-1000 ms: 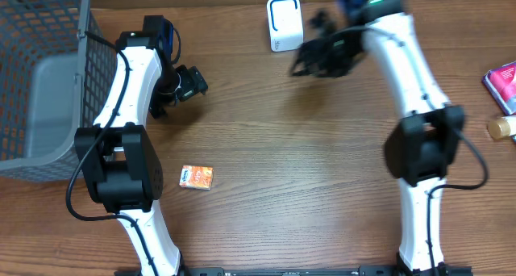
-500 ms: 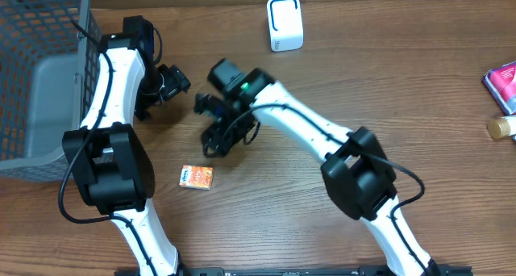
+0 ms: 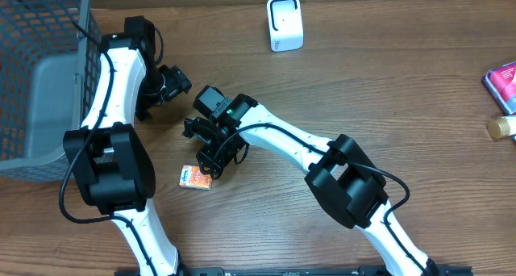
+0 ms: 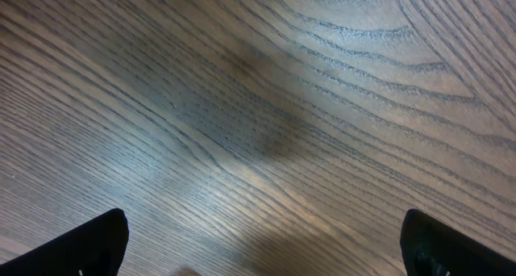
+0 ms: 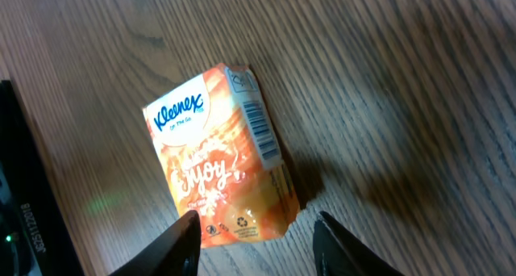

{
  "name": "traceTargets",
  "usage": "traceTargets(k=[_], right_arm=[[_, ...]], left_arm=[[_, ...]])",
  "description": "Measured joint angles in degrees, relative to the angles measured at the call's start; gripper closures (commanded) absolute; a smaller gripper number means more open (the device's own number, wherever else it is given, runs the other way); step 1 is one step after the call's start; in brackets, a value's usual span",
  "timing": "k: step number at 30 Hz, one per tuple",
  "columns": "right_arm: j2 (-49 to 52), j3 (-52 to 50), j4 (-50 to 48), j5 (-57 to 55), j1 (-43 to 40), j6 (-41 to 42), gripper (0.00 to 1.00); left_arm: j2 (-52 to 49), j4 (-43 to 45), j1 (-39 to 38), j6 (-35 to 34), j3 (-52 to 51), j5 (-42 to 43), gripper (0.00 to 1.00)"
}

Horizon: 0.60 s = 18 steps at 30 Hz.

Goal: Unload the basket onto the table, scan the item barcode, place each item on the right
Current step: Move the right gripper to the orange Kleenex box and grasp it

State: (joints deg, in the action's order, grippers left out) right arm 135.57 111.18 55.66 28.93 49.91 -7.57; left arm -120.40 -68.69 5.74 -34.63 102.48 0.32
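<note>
- Overhead: brown wood-grain table (image 3: 347, 98), pretty plain. A grey mesh basket (image 3: 48, 18) sits in the far left corner and a little white scanner (image 3: 285, 23) stands at the far edge. On the right edge there's a pink packet (image 3: 504, 81) with a small tan thing (image 3: 501, 128) near it, too small to say what it is.
- Overhead: the tissue pack (image 3: 196, 177) is a small orange rectangle lying flat, left of centre, near the base of the left arm. The right arm reaches all the way across, so the right gripper (image 3: 210, 167) is right over the pack's right end. The left gripper (image 3: 179, 82) is up by the basket, well apart from the pack. You can't read either gripper's fingers from up here.
- Left wrist: just bare wood grain with a soft shadow on it. The left gripper (image 4: 270, 248) only shows as two dark fingertips in the bottom corners, spread wide with nothing between them.
- Right wrist: this is where you get the detail. The pack (image 5: 222, 167) says Kleenex in blue on a white patch, orange print below, and has a barcode strip on its right side facing up. It lies tilted on the wood. The right gripper (image 5: 258, 240) has a finger either side of the pack's near end, jaws apart, with wood showing beside one finger, so not clamped on it.
</note>
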Motion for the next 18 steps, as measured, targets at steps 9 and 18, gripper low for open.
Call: traceTargets(k=[9,18], right_arm=[[3.0,0.0,-0.6,0.7,0.0,3.7,0.96],[3.0,1.6,4.3,-2.3,-3.8,16.2,0.96]], left_arm=[[0.0,-0.6,0.0,0.0,0.0,-0.2,0.0],[0.0,-0.9,0.0,0.0,0.0,-0.2,0.0]])
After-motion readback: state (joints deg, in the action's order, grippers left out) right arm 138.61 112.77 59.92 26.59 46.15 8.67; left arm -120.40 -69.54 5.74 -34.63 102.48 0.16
